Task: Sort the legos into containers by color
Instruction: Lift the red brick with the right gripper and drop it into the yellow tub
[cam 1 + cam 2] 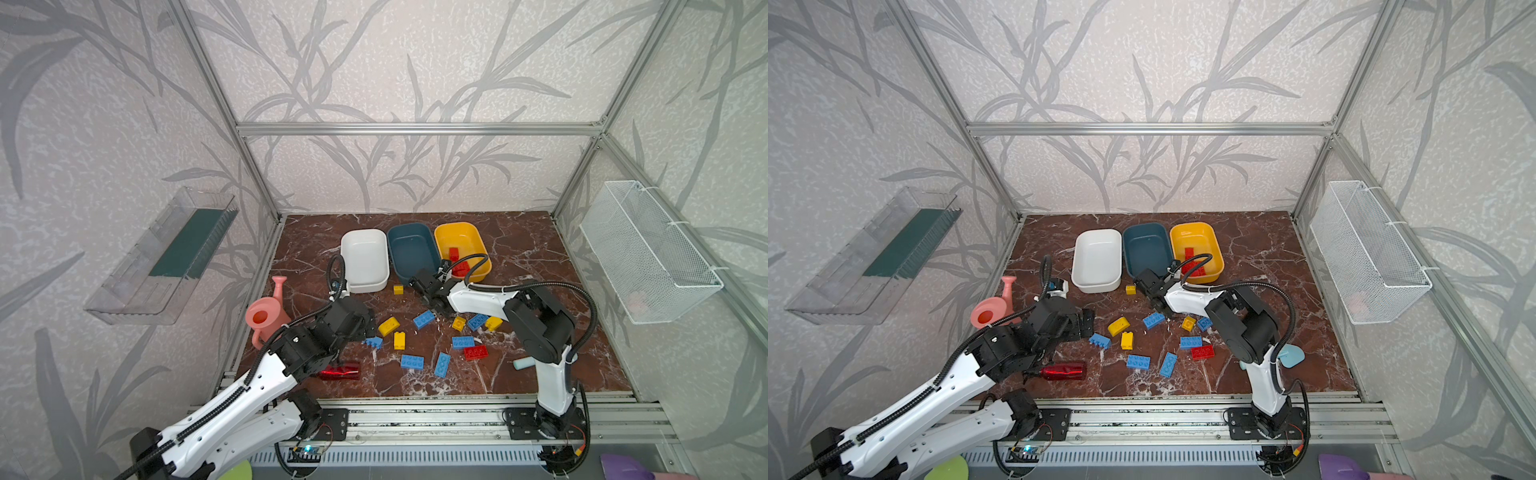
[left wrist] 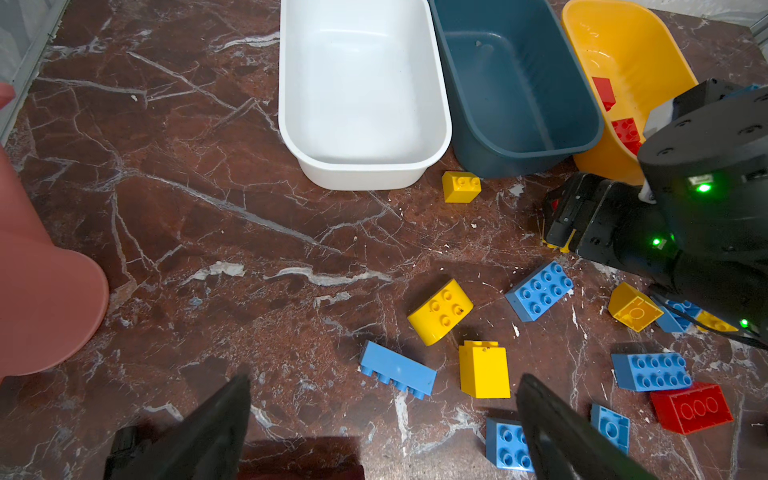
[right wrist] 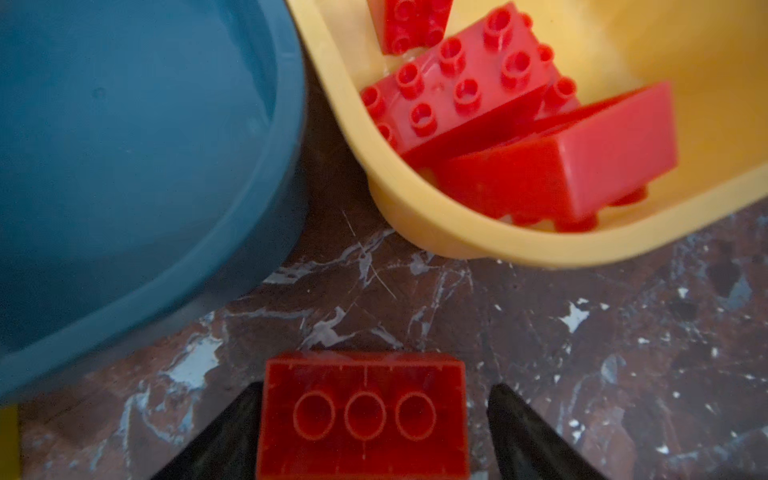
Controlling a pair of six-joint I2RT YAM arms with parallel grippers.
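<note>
1. Red studded plastic lego brick point(image 3: 363, 415), underside up, lies on the brown marble-look tabletop point(image 1: 519, 249) toward its back edge, just short of the tubs.
2. Looks light, rigid and glossy, so slip-prone. Best pinched square on its flat end walls.
3. Right gripper point(image 3: 374, 390) straddles it, jaws apart, gap on one side, nothing clamped.
4. Yellow rounded plastic tub point(image 3: 540, 249) just beyond holds red bricks point(image 3: 465, 83). Dark teal tub point(image 3: 124, 145) and white tub point(image 1: 365, 286) sit empty beside it.
5. Left gripper point(image 2: 384, 378) is spread wide, grasping nothing, over loose blue and yellow bricks point(image 1: 424, 319) nearer the front edge.
</note>
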